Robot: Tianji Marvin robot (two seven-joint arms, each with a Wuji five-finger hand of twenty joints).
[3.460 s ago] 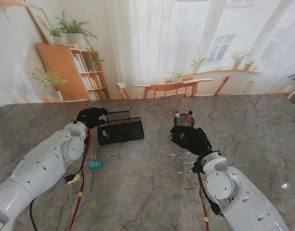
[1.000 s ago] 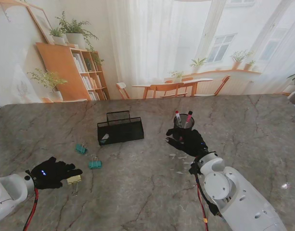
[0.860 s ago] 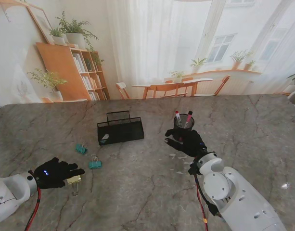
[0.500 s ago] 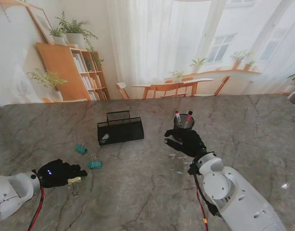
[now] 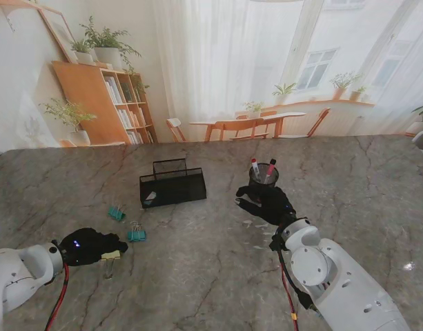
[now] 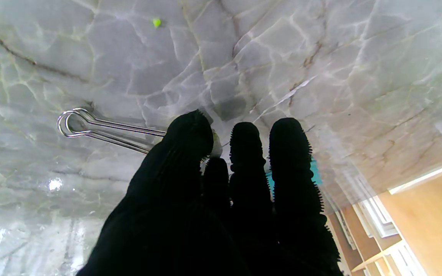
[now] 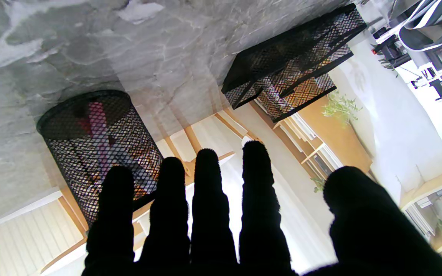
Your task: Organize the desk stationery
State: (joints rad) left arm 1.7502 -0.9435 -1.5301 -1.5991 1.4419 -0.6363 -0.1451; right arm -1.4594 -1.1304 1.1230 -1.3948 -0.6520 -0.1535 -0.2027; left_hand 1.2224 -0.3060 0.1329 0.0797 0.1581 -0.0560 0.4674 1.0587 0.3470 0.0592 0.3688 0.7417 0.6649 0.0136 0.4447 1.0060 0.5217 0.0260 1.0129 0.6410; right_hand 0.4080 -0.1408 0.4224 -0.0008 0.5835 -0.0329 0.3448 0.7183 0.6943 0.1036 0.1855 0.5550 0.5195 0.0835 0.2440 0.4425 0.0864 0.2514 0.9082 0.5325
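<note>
My left hand [image 5: 87, 246] rests low on the table at the near left. Its thumb and fingers [image 6: 244, 142] are closing around the body of a yellow binder clip [image 5: 112, 255], whose wire handle [image 6: 90, 128] sticks out flat on the marble. Two teal binder clips [image 5: 136, 235] [image 5: 116, 213] lie just beyond it. A black mesh tray [image 5: 172, 186] stands farther back. My right hand [image 5: 266, 203] hovers open, fingers straight, just in front of the black mesh pen cup [image 5: 263, 174] [image 7: 90, 145], which holds pens.
The grey marble table [image 5: 211, 276] reaches to a printed room backdrop. The mesh tray [image 7: 294, 57] also shows in the right wrist view. Red and black cables [image 5: 56, 303] run along my left arm.
My left hand swept from beside the mesh tray to the near left, then slid right onto the yellow clip and began closing over it. The right hand barely moved.
</note>
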